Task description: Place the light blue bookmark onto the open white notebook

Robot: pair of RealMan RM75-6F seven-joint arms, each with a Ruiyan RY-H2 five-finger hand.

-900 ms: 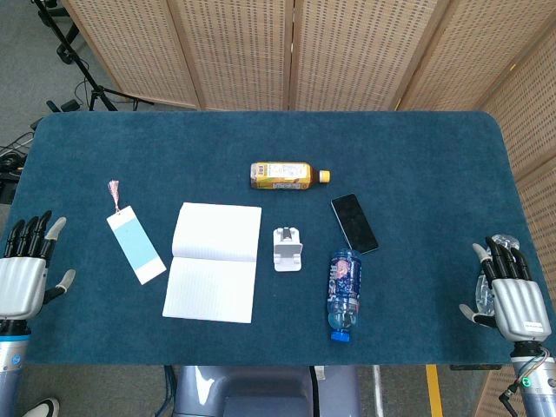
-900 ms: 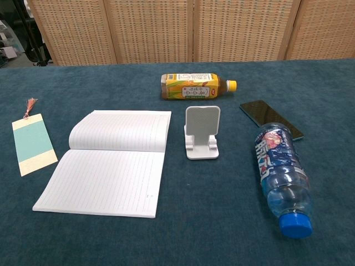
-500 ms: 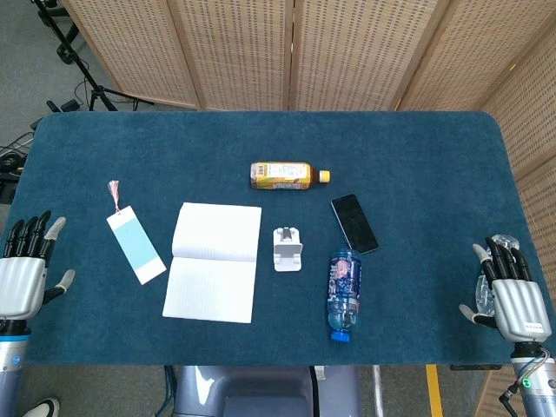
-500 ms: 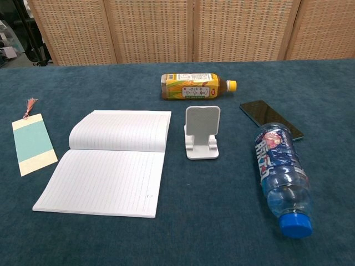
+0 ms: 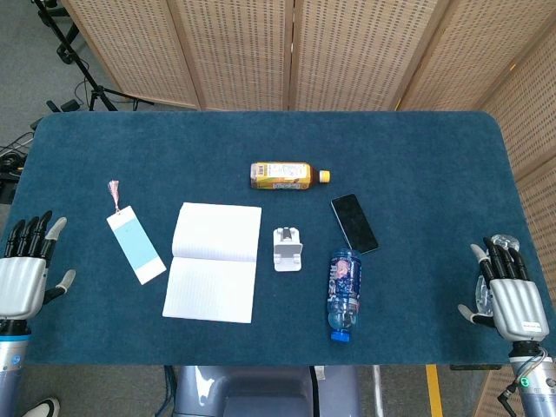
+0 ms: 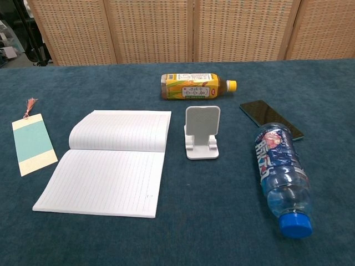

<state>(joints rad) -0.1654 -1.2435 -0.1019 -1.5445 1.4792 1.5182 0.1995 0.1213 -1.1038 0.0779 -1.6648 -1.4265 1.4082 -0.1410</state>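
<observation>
— Where are the hands right now?

— Both sit at the near corners of the blue table (image 5: 417, 156), well away from the open white notebook (image 5: 214, 261). The left hand (image 5: 24, 278) is at the near left edge, back of the hand up, fingers straight and spread a little, thumb out to the side. It holds nothing and touches none of the objects. The right hand (image 5: 506, 294) is at the near right edge in the same pose: fingers extended and apart, nothing in it.

— And the bookmark?

— The light blue bookmark (image 5: 135, 246) lies flat on the cloth just left of the notebook, apart from it, with a strip of table showing between them. Its pink tassel (image 5: 113, 189) points toward the far side. Nothing lies on the notebook's pages.

— What else is around the notebook?

— A small white phone stand (image 5: 287, 248) stands just to its right. Beyond the stand, farther right, a water bottle with a blue cap (image 5: 344, 293) lies on its side, and a black phone (image 5: 354, 222) rests flat beside the bottle's far end. A yellow-labelled tea bottle (image 5: 287, 175) lies on its side behind the notebook's far right corner.
</observation>
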